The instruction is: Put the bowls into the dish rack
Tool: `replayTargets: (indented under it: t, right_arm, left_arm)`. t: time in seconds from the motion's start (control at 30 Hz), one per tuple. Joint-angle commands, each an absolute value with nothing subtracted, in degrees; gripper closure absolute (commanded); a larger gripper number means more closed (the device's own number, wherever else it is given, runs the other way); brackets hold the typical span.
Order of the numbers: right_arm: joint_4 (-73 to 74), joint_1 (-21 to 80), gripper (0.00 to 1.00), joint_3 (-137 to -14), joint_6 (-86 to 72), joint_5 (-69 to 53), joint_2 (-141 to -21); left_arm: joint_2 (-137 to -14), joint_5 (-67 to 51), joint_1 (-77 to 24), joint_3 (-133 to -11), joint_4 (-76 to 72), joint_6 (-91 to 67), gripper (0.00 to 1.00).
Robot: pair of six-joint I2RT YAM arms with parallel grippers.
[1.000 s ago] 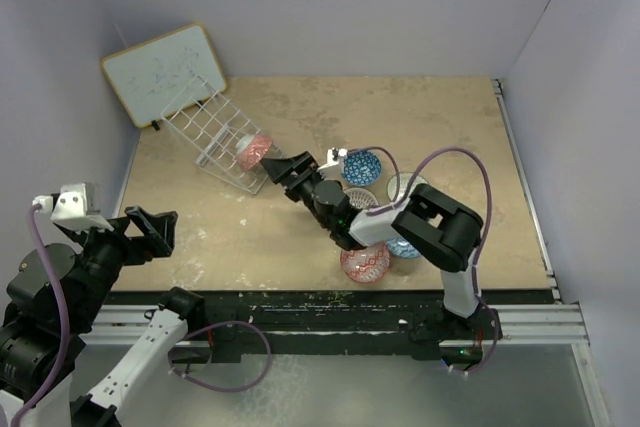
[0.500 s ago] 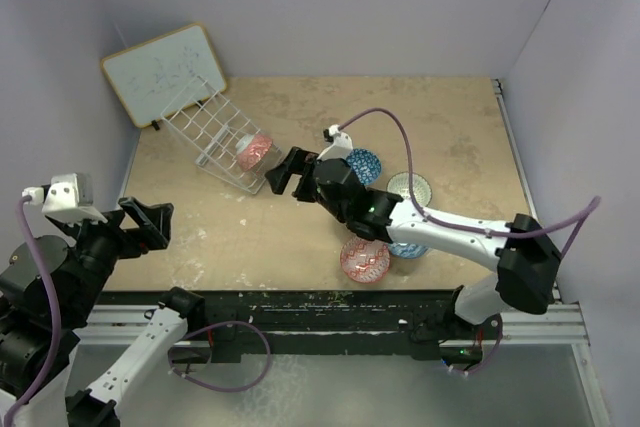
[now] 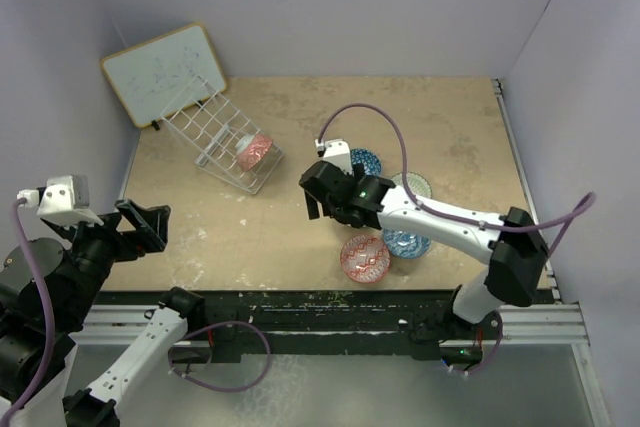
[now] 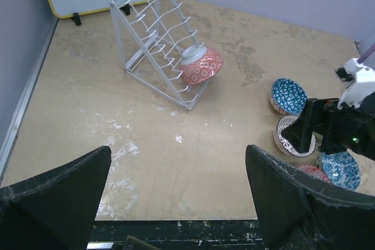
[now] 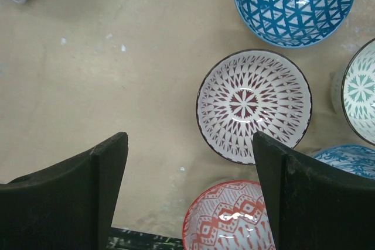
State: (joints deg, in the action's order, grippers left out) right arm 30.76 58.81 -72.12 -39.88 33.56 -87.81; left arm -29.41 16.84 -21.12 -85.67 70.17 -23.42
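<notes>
At the near left, the left claw [image 4: 176,168] is held wide open and empty above the bench [image 4: 70,115], well apart from every bowl. Close to the front edge on the right, a red bowl [image 3: 365,259] and a blue bowl [image 3: 405,243] are set upright, just beside each other. Just beyond them the right claw [image 5: 188,141] is poised over the cluster, its jaws spread wide with nothing between them. A dark-rimmed bowl [image 5: 253,106] with a dark red starburst inside is seen partly under that gap, nearer one finger, upright on the bench. A pale green bowl [image 5: 360,92] is found beside it, and a second blue bowl [image 5: 295,4] farther back. Farther off to the left the dish rack [image 4: 155,45] is stood tilted, with one red-patterned bowl [image 4: 200,65] lodged on its side at the lower end. A whiteboard [image 3: 165,72] is propped behind it.

One bowl is judged loaded and five are left. The picking of the next is taken to be in hand, with the dark-rimmed bowl the likely target. The right claw would need to be shifted a little sideways until the rim lies between the jaws, then lowered and closed on it.
</notes>
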Motion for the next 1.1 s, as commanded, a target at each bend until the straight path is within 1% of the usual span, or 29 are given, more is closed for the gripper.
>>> replayTargets:
  t: [0.0,0.07,0.17,0.27,0.37,0.43,0.53,0.67,0.73,0.77,0.87,0.9,0.97,1.0,1.07]
  right_arm:
    - [36.2,58.8,0.12,-75.1,-36.2,35.0,-92.9]
    - [35.8,58.8,0.14,-75.6,-35.6,34.8,-95.1]
    - [34.5,58.6,0.19,-75.5,-35.1,35.1,-97.8]
    - [34.2,58.3,0.21,-76.0,-34.5,35.7,-100.0]
    - [33.4,58.0,0.31,-76.2,-33.5,35.3,-101.4]
    - [32.1,57.7,0.32,-76.0,-32.8,34.3,-101.9]
    - [31.3,57.5,0.39,-76.2,-32.0,33.4,-103.4]
    - [31.0,57.1,0.40,-76.2,-32.0,33.3,-105.0]
    - [31.0,56.9,0.42,-76.2,-31.9,33.7,-105.3]
    - [31.0,56.8,0.46,-76.3,-31.9,33.9,-105.5]
    - [31.1,56.4,0.47,-76.5,-31.6,34.2,-106.0]
    - [31.1,56.2,0.50,-76.6,-31.5,34.3,-106.1]
    - [31.2,56.0,0.61,-76.8,-31.4,34.4,-106.4]
    - [31.3,56.0,0.65,-76.9,-31.5,34.6,-106.5]
    - [31.5,55.9,0.66,-76.9,-31.4,34.9,-106.6]
  left_arm:
    - [-29.9,18.0,-21.0,-86.7,70.3,-23.7,0.01]
    - [-29.9,18.2,-21.0,-86.8,70.3,-23.6,0.01]
    - [-29.9,18.4,-21.0,-86.7,70.6,-23.6,0.01]
    - [-29.7,18.8,-21.0,-86.6,71.0,-23.6,0.01]
    - [-29.6,19.3,-21.1,-86.4,71.3,-23.6,0.01]
    - [-29.6,19.5,-21.0,-86.2,71.4,-23.6,0.01]
    - [-29.4,19.7,-21.0,-85.5,71.2,-23.6,0.01]
    - [-29.4,19.8,-21.1,-85.1,71.1,-23.6,0.01]
    - [-29.4,19.9,-21.1,-85.1,71.1,-23.6,0.01]
    - [-29.4,20.0,-21.0,-85.1,71.1,-23.5,0.01]
    - [-29.4,20.3,-21.1,-84.9,71.0,-23.4,0.01]
    - [-29.4,20.3,-21.0,-84.9,71.0,-23.4,0.01]
    - [-29.5,20.3,-21.0,-84.8,70.9,-23.4,0.01]
    - [-29.5,20.3,-21.0,-84.7,70.8,-23.4,0.01]
    - [-29.4,20.3,-21.0,-84.6,70.8,-23.3,0.01]
